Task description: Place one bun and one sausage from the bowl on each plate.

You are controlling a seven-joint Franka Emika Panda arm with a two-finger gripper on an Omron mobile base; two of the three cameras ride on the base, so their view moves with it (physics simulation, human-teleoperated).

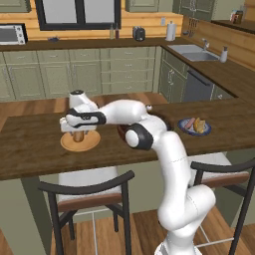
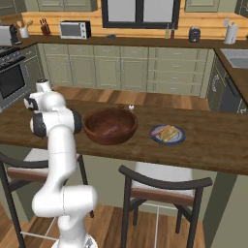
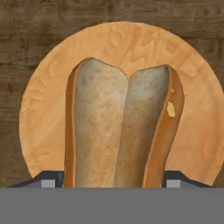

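Gripper (image 1: pixel 78 135) grasping a bun (image 3: pixel 120 127) directly above the tan plate (image 3: pixel 43 127) on the table (image 1: pixel 30 144). Releasing it upright risks it toppling and rolling off the plate.

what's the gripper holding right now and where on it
The gripper holds a bun by its long sides near one end, above the tan plate.
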